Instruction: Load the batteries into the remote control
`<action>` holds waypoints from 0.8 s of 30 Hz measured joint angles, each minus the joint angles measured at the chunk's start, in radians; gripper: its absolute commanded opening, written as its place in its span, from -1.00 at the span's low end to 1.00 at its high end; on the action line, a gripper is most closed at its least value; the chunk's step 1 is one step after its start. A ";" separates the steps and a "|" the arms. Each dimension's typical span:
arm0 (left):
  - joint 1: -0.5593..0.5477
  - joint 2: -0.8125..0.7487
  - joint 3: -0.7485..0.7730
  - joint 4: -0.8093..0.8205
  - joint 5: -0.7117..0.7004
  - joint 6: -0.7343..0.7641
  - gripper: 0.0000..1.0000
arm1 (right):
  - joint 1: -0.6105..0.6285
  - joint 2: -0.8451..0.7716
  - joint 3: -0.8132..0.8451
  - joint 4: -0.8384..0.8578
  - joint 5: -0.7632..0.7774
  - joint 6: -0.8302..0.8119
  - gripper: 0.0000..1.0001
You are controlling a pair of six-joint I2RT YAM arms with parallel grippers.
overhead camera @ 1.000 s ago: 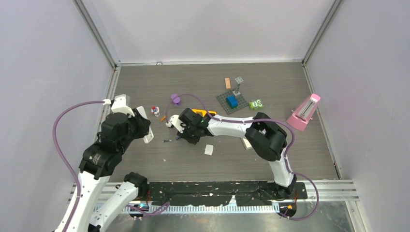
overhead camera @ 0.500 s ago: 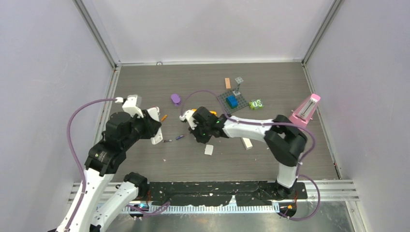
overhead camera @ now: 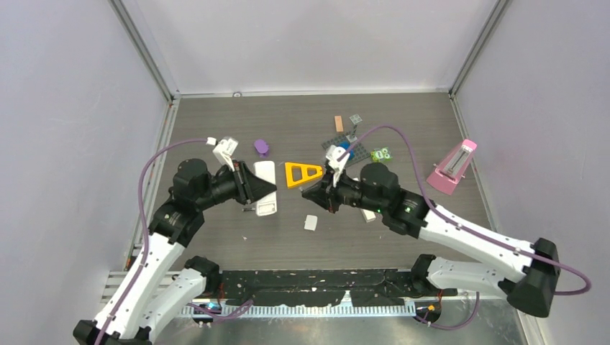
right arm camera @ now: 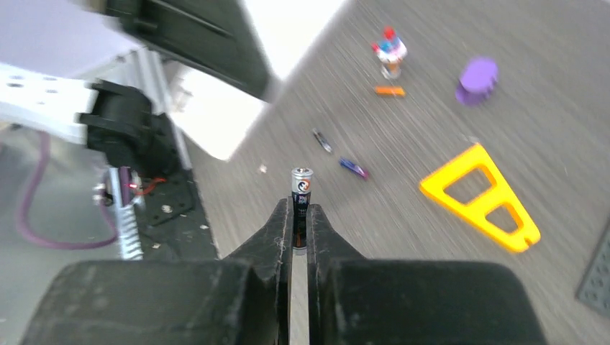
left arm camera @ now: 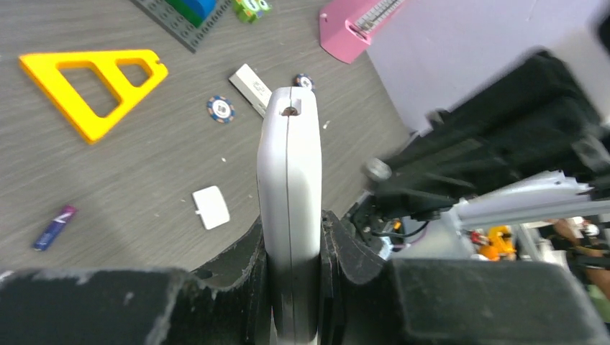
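Note:
My left gripper [overhead camera: 250, 189] is shut on the white remote control [overhead camera: 265, 188] and holds it above the table's middle. In the left wrist view the remote [left arm camera: 289, 172] stands edge-on between the jaws of that gripper [left arm camera: 295, 251]. My right gripper [overhead camera: 317, 195] faces it from the right and is shut on one dark battery [right arm camera: 301, 201], which sticks up past its fingertips [right arm camera: 300, 224]. Another dark battery [right arm camera: 321, 141] and the bluish-purple battery [right arm camera: 354, 167] lie on the table beyond it. The bluish-purple one also shows in the left wrist view [left arm camera: 54, 227]. The remote appears blurred in the right wrist view [right arm camera: 223, 118].
A yellow triangle [overhead camera: 302, 174] lies between the grippers, and a small white cover [overhead camera: 311, 222] lies nearer. A grey plate with a blue brick [overhead camera: 338, 147], a purple piece [overhead camera: 261, 146], a pink metronome [overhead camera: 452, 167], a white block [overhead camera: 368, 214] and an orange stick [right arm camera: 389, 90] are around.
My left arm swung right and brought the remote over the table's middle. My right gripper drew back to the right, away from the loose batteries, and now points left at the remote.

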 measured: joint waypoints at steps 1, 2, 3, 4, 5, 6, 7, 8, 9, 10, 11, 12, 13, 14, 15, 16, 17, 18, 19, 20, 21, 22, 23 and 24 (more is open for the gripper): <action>0.000 0.016 0.000 0.009 0.012 -0.021 -1.00 | 0.018 -0.035 0.001 0.007 0.002 -0.004 -0.89; 0.000 0.047 0.004 0.016 0.031 -0.050 -1.00 | 0.042 -0.064 0.005 0.009 0.002 -0.008 -0.89; 0.000 0.072 0.010 0.016 0.045 -0.072 -1.00 | 0.070 -0.085 0.014 0.008 0.004 -0.018 -0.89; 0.000 0.100 0.016 0.019 0.064 -0.098 -1.00 | 0.092 -0.096 0.025 0.004 0.006 -0.026 -0.89; 0.000 0.134 0.021 0.024 0.082 -0.122 -1.00 | 0.126 -0.100 0.047 -0.006 0.008 -0.039 -0.89; 0.000 0.166 0.023 0.027 0.102 -0.147 -1.00 | 0.149 -0.099 0.067 -0.012 0.010 -0.055 -0.89; 0.000 0.188 0.023 0.029 0.118 -0.169 -1.00 | 0.166 -0.097 0.080 -0.016 0.011 -0.064 -0.89; 0.000 0.210 0.023 0.030 0.135 -0.196 -1.00 | 0.185 -0.092 0.094 -0.021 0.013 -0.079 -0.89; 0.000 0.224 0.023 0.032 0.152 -0.221 -1.00 | 0.200 -0.087 0.105 -0.025 0.016 -0.090 -0.89; 0.000 0.232 0.023 0.034 0.163 -0.239 -1.00 | 0.209 -0.083 0.111 -0.026 0.018 -0.100 -0.89; 0.000 0.239 0.023 0.038 0.180 -0.262 -1.00 | 0.221 -0.076 0.118 -0.031 0.021 -0.111 -0.89; 0.000 0.245 0.023 0.046 0.199 -0.288 -1.00 | 0.232 -0.065 0.122 -0.033 0.023 -0.122 -0.89; 0.000 0.248 0.023 0.052 0.211 -0.308 -1.00 | 0.238 -0.057 0.123 -0.035 0.024 -0.129 -0.89; 0.000 0.253 0.023 0.060 0.227 -0.327 -1.00 | 0.244 -0.046 0.124 -0.039 0.025 -0.137 -0.89; 0.000 0.258 0.023 0.071 0.240 -0.344 -1.00 | 0.248 -0.035 0.125 -0.042 0.026 -0.142 -0.89; 0.000 0.262 0.023 0.079 0.251 -0.360 -1.00 | 0.253 -0.018 0.129 -0.045 0.027 -0.150 -0.89; 0.000 0.264 0.023 0.085 0.258 -0.367 -1.00 | 0.254 -0.005 0.131 -0.047 0.029 -0.156 -0.89; 0.000 0.266 0.023 0.092 0.266 -0.381 -1.00 | 0.256 0.010 0.134 -0.049 0.030 -0.162 -0.89; 0.000 0.266 0.023 0.097 0.273 -0.388 -1.00 | 0.256 0.024 0.138 -0.049 0.031 -0.167 -0.89; 0.000 0.266 0.023 0.102 0.279 -0.393 -1.00 | 0.256 0.043 0.142 -0.049 0.032 -0.173 -0.89; 0.000 0.266 0.023 0.106 0.283 -0.395 -1.00 | 0.256 0.047 0.143 -0.049 0.032 -0.175 -0.89; 0.000 0.265 0.023 0.109 0.287 -0.401 -1.00 | 0.256 0.056 0.145 -0.049 0.031 -0.180 -0.89; 0.000 0.265 0.023 0.112 0.291 -0.406 -1.00 | 0.256 0.065 0.146 -0.048 0.032 -0.184 -0.88; 0.000 0.265 0.023 0.114 0.295 -0.409 -1.00 | 0.256 0.071 0.148 -0.048 0.032 -0.187 -0.89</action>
